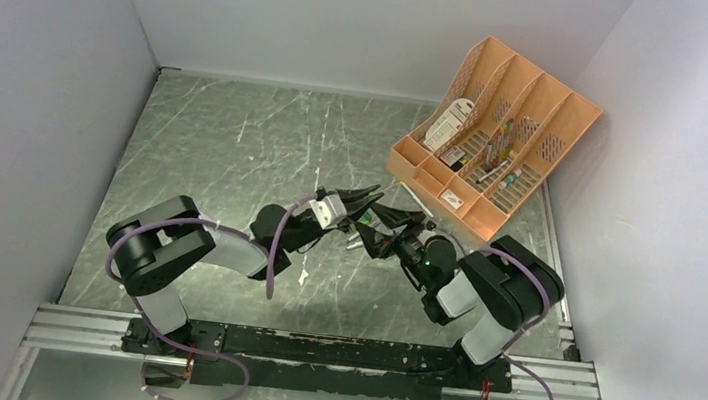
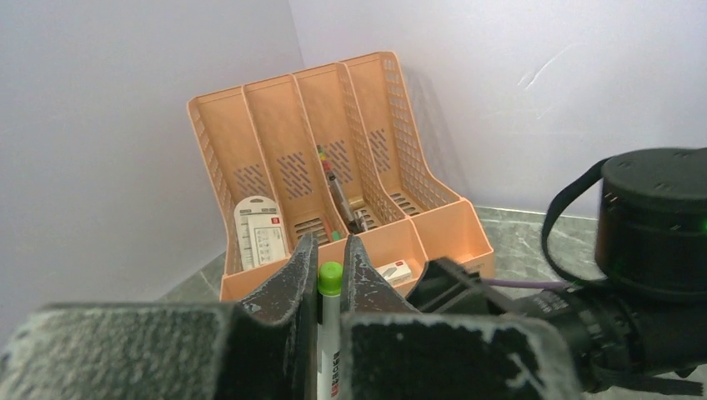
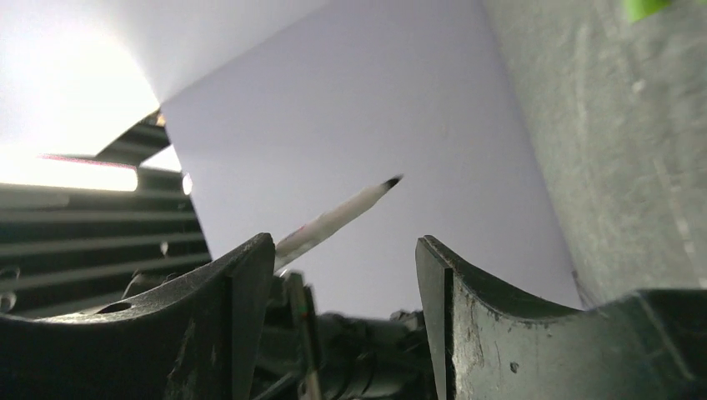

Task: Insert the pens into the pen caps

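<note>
In the left wrist view my left gripper point(image 2: 330, 250) is shut on a pale pen point(image 2: 328, 350). A bright green pen cap point(image 2: 330, 279) sits on the pen's end between the fingertips. From above, the left gripper point(image 1: 367, 202) and right gripper point(image 1: 385, 232) meet at mid-table, a speck of green point(image 1: 365, 219) between them. The right gripper point(image 3: 343, 242) stands open and holds nothing. Beyond its left finger a pen with a dark tip point(image 3: 333, 218) slants up in the air. Another green cap point(image 3: 646, 7) lies on the table at that view's top edge. A thin pale pen point(image 1: 417, 199) lies near the organizer.
An orange organizer point(image 1: 475, 209) with several compartments of mixed stationery stands at the back right, close behind both grippers. Pale walls enclose the table on three sides. The right arm's wrist point(image 2: 650, 225) fills the right of the left wrist view.
</note>
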